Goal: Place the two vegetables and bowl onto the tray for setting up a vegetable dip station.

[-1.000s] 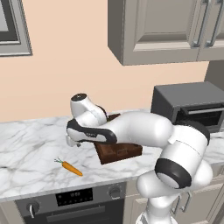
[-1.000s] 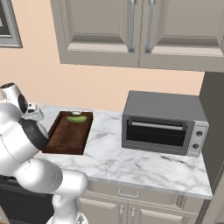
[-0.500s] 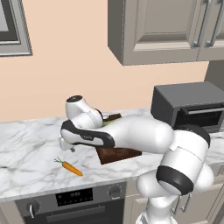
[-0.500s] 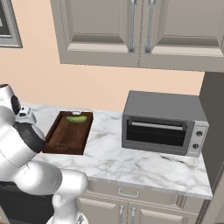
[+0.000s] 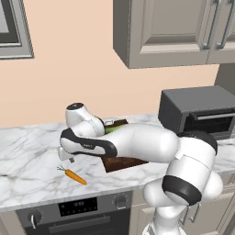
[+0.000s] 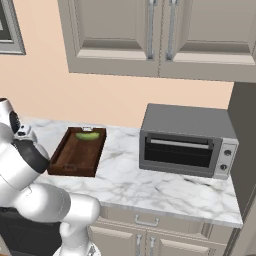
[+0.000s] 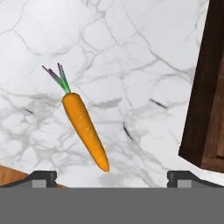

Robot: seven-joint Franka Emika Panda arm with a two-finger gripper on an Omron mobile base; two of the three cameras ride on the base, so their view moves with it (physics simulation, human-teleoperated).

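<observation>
The orange carrot [image 7: 85, 131] with its green leafy tip lies on the marble counter, just ahead of my gripper [image 7: 111, 177], whose fingertips [image 7: 42, 176] stand wide apart with nothing between them. From the left base view the gripper [image 5: 65, 157] hangs open just above and left of the carrot [image 5: 73, 176]. The dark wooden tray [image 6: 75, 156] holds the green cucumber [image 6: 87, 135] at its far end. My arm covers most of the tray [image 5: 120, 163] in the left base view. The bowl is hidden.
A grey toaster oven [image 6: 186, 141] stands on the counter right of the tray. The tray's corner [image 7: 210, 96] rises at the right of the hand view. A brown sliver [image 7: 8, 175] shows at its lower left; I cannot tell what it is. A stove front [image 5: 78, 209] sits below the counter edge.
My arm has swung left from over the tray and come down toward the carrot. The gripper has stayed open. The carrot, the cucumber and the tray have not moved.
</observation>
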